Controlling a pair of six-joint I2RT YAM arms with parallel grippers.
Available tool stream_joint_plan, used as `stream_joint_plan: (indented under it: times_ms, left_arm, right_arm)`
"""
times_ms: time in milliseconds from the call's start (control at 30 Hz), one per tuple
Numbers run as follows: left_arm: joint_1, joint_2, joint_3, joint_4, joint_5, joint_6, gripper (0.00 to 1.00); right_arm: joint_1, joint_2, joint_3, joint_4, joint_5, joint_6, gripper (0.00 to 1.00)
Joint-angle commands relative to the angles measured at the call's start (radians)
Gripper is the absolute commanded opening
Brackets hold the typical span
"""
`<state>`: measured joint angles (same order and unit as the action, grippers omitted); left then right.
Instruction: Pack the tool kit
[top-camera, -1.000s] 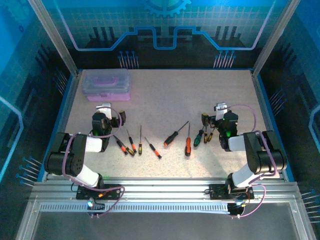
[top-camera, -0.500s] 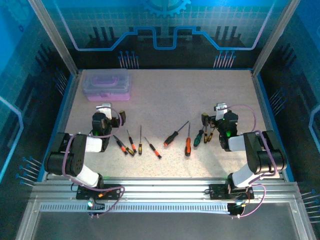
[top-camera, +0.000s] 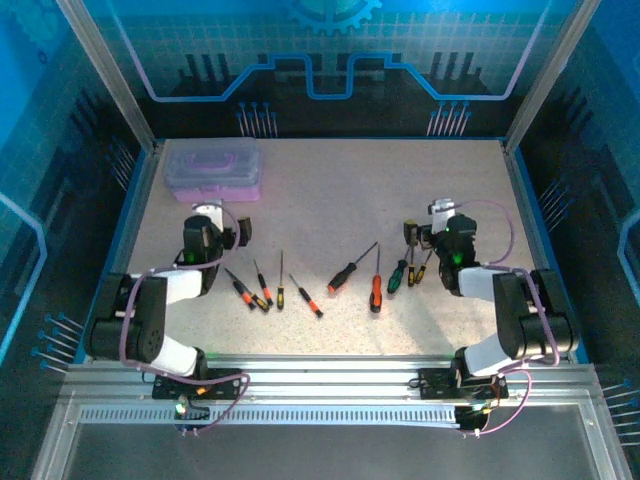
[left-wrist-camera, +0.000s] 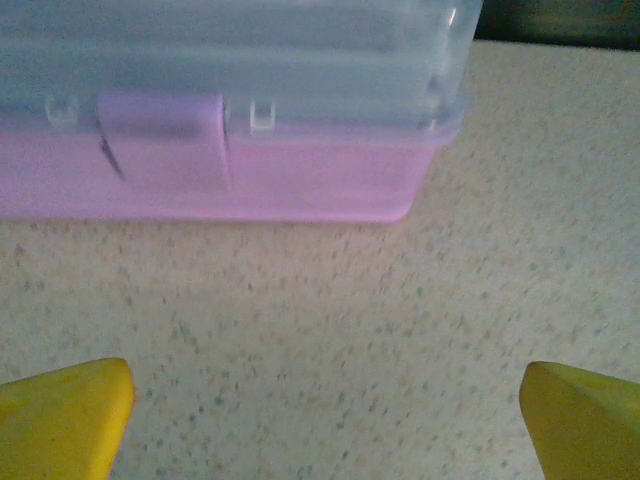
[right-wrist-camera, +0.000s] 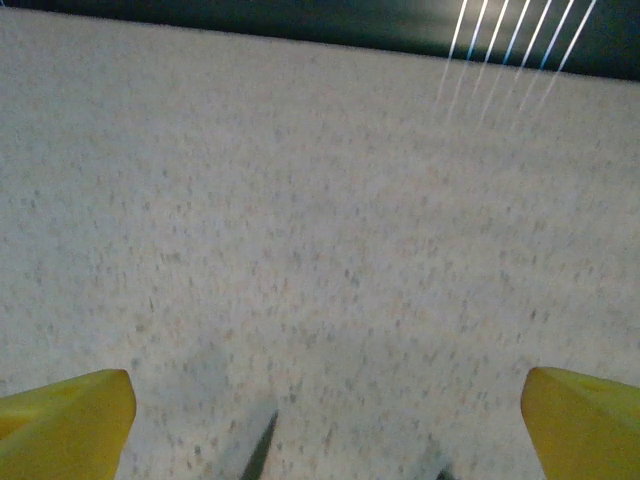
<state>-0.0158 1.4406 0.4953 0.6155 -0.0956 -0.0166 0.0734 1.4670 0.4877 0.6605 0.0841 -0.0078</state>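
Our left gripper stands with its jaws wide apart and empty, low over the table. The purple case lies near it at about 12 o'clock, at the far left. In the left wrist view the case's long side runs from 9 to 3 across our approach, its latch facing us and the lid down. Our right gripper, equally spread and empty, sits well apart from the case, beside the screwdrivers. We judge the left arm best placed to open it.
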Motion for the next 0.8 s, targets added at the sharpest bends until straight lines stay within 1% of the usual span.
stream_joint_plan:
  times_ms: [0, 100, 167, 200, 233, 267, 300, 333, 367, 400, 433, 467, 500, 533, 633, 767]
  left_arm:
    - [0.005, -0.144, 0.106, -0.226, 0.020, 0.001, 0.99]
    - [0.001, -0.255, 0.200, -0.377, -0.029, -0.063, 0.99]
    - [-0.003, -0.306, 0.317, -0.541, -0.099, -0.170, 0.99]
    - [-0.001, -0.320, 0.377, -0.624, -0.132, -0.234, 0.99]
    - [-0.001, -0.329, 0.450, -0.720, -0.160, -0.309, 0.99]
    - [0.000, -0.334, 0.517, -0.813, -0.176, -0.378, 0.99]
    - [0.002, -0.336, 0.564, -0.879, -0.180, -0.430, 0.99]
    - [0.004, -0.339, 0.595, -0.904, -0.178, -0.451, 0.99]
    - [0.009, -0.346, 0.594, -0.886, -0.184, -0.476, 0.99]
    - [0.018, -0.355, 0.576, -0.855, -0.182, -0.504, 0.99]
    - [0.037, -0.367, 0.551, -0.811, -0.149, -0.536, 0.99]
    - [0.066, -0.369, 0.535, -0.761, -0.071, -0.542, 0.99]
    - [0.088, -0.360, 0.543, -0.753, -0.028, -0.543, 0.99]
    - [0.105, -0.335, 0.580, -0.790, -0.018, -0.545, 0.99]
    - [0.130, -0.223, 0.725, -0.930, -0.038, -0.504, 0.99]
    - [0.150, -0.061, 0.872, -1.035, -0.064, -0.458, 0.99]
  right_arm:
    - [0.048, -0.109, 0.130, -0.248, 0.110, -0.011, 1.00]
    - [0.114, -0.194, 0.286, -0.507, 0.253, 0.033, 1.00]
    - [0.159, -0.242, 0.434, -0.736, 0.330, 0.100, 1.00]
    - [0.164, -0.256, 0.491, -0.826, 0.333, 0.149, 1.00]
    - [0.162, -0.272, 0.538, -0.907, 0.306, 0.199, 1.00]
    - [0.156, -0.288, 0.558, -0.948, 0.278, 0.266, 1.00]
    - [0.145, -0.305, 0.551, -0.966, 0.282, 0.370, 1.00]
    - [0.122, -0.331, 0.529, -0.986, 0.266, 0.503, 1.00]
    - [0.079, -0.359, 0.489, -0.944, 0.137, 0.545, 1.00]
    - [0.050, -0.379, 0.446, -0.882, 0.028, 0.556, 0.97]
    - [0.036, -0.392, 0.421, -0.847, -0.033, 0.586, 0.94]
    - [0.036, -0.396, 0.416, -0.849, -0.055, 0.598, 0.92]
    - [0.042, -0.393, 0.419, -0.859, -0.084, 0.589, 0.92]
    - [0.048, -0.385, 0.428, -0.877, -0.117, 0.571, 0.91]
    - [0.085, -0.363, 0.446, -0.939, -0.139, 0.542, 0.91]
    - [0.127, -0.361, 0.423, -0.938, -0.149, 0.532, 0.91]
